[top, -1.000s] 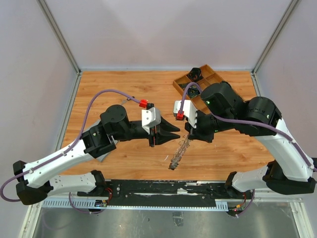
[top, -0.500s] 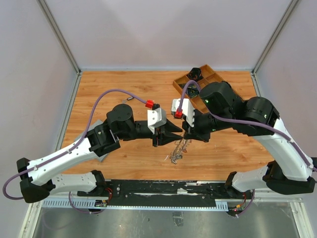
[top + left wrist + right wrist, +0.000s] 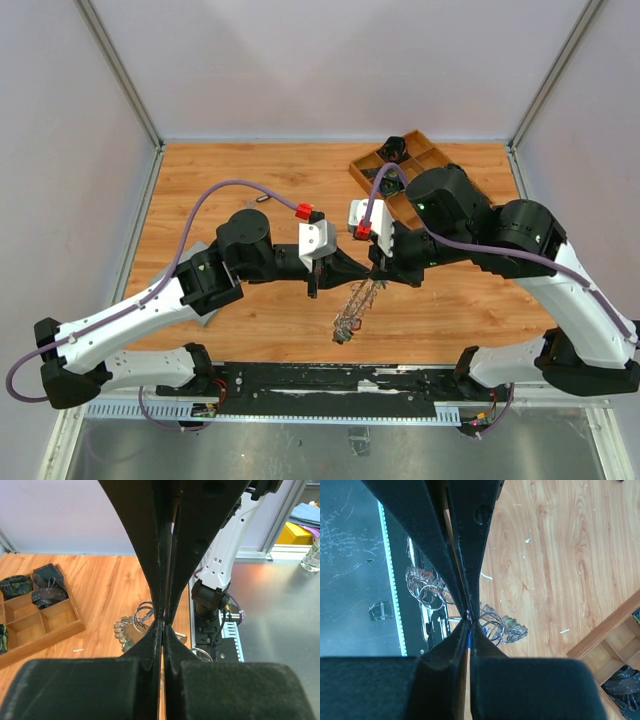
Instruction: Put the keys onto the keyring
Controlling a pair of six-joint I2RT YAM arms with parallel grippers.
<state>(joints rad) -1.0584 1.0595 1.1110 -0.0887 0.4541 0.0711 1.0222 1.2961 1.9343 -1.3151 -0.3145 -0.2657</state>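
The keyring (image 3: pixel 352 308), a silver bunch of rings and keys, hangs above the table between my two grippers. My left gripper (image 3: pixel 346 268) is shut, with its tips against the top of the bunch. Its wrist view shows the jaws pressed together (image 3: pixel 163 623) and rings and keys (image 3: pixel 131 627) just behind them. My right gripper (image 3: pixel 374 270) faces it tip to tip. Its jaws are shut (image 3: pixel 469 618) on a key with a blue tag (image 3: pixel 470 641). Rings and keys (image 3: pixel 499 626) hang on both sides of them.
A wooden compartment tray (image 3: pixel 428 152) with dark pouches stands at the back right, and also shows in the left wrist view (image 3: pixel 47 625). A small dark ring (image 3: pixel 262 198) lies on the wood at the back left. The black rail (image 3: pixel 330 378) runs along the near edge.
My left gripper has edged right and shut its jaws next to the right gripper's tips. The hanging bunch bunched up, then stretched down and left again.
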